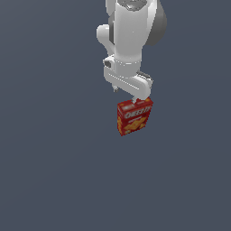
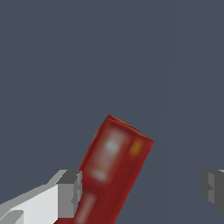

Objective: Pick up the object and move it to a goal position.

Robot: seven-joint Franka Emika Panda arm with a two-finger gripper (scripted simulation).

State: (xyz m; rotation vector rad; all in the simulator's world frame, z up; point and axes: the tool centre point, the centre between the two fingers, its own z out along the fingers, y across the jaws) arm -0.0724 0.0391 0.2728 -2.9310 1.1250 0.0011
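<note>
The white arm's gripper hangs directly above the red cracker box, at the box's top edge. The box stands slightly tilted, its lettered front showing in the exterior view. In the wrist view one finger touches the box while the other finger stands well apart, so the jaws are apart.

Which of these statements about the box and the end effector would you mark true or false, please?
1. The box is red with white lettering. True.
2. The end effector is shut on the box. False: it is open. One finger is against the box and the other stands well clear.
3. The box is tilted in the exterior view. True.
4. The box sits far to the exterior view's left of the arm. False: it is just under the end effector.
</note>
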